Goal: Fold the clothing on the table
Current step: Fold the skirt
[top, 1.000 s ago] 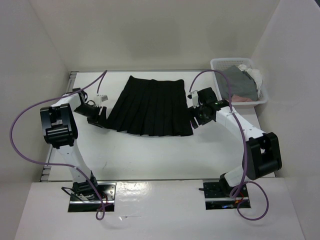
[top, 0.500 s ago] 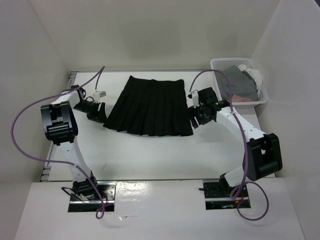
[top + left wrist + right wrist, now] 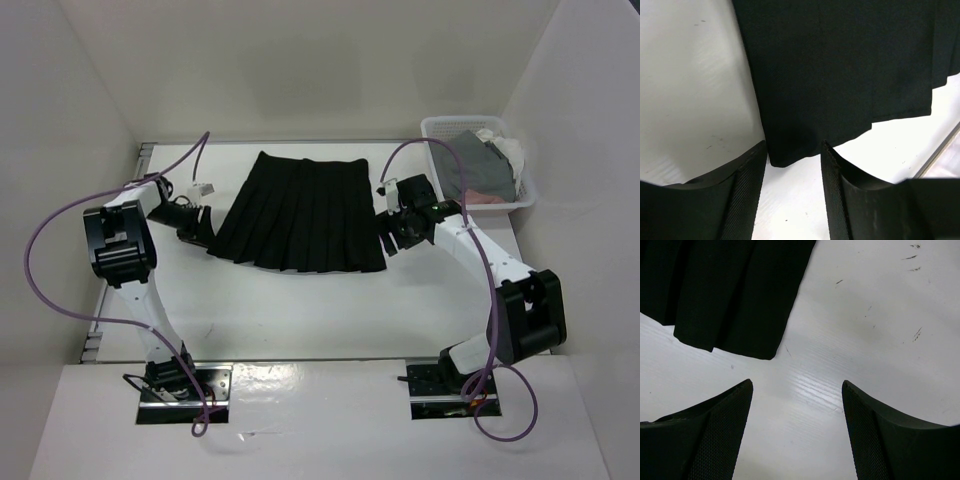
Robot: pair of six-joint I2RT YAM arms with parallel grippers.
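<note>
The clothing, a black pleated skirt (image 3: 300, 215), lies flat on the white table (image 3: 300, 310), waistband toward the back and hem toward me. My left gripper (image 3: 200, 232) sits at the hem's left corner. In the left wrist view the skirt's corner (image 3: 790, 150) reaches in between the tips of the left gripper (image 3: 792, 150), whose jaws stand apart and are not pressed on the cloth. My right gripper (image 3: 390, 240) is at the hem's right corner. In the right wrist view it (image 3: 796, 385) is wide open over bare table, and the skirt's corner (image 3: 740, 300) lies just beyond its left finger (image 3: 730, 430).
A white mesh basket (image 3: 432, 128) stands at the back right, holding a grey garment (image 3: 478, 168) and a pink cloth (image 3: 490, 198). White walls enclose the table on three sides. A metal rail (image 3: 142, 155) runs along the left edge.
The left gripper has shifted slightly at the skirt's left hem corner and its jaws have narrowed a little. The right arm has hardly moved.
</note>
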